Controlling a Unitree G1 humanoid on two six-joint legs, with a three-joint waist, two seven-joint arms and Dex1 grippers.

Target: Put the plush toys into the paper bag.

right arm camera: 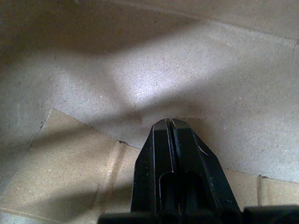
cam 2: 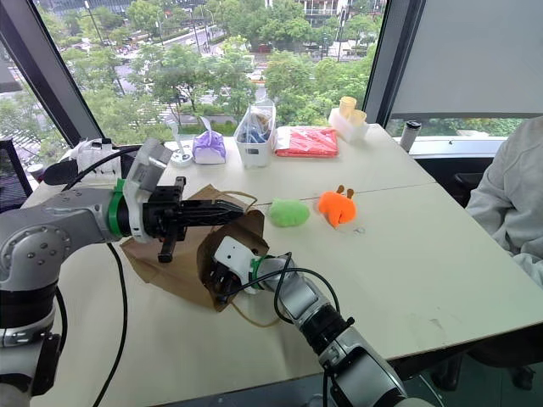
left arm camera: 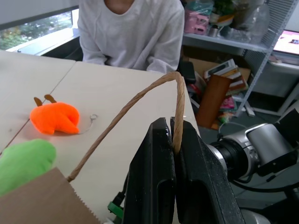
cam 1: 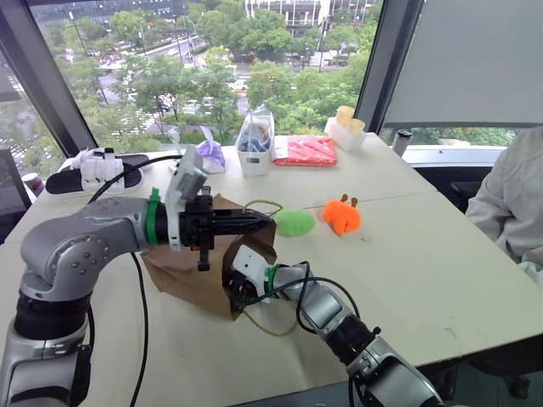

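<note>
Paper bag [cam 1: 182,271] lies on its side on the tabletop [cam 1: 424,280], mouth turned toward the right and held partly open. The left end effector [left arm camera: 173,135] is clenched on one twisted-paper handle [left arm camera: 135,102] of the bag, lifting the upper edge of the mouth. The right end effector [right arm camera: 170,128] reaches into the mouth from the near side, its fingers pressed together with nothing between them, the tips close to the brown paper inside. The light green plush toy [cam 1: 294,222] rests on the tabletop just right of the bag's mouth, outside it. The orange plush toy [cam 1: 342,215] sits a little farther right, near the green one but apart from it. At the far side of the tabletop stand a clear plastic bag [cam 1: 255,140], a red packet [cam 1: 305,150] and a purple pouch [cam 1: 210,153]. A person in a white top [cam 1: 513,203] sits at the right edge.
</note>
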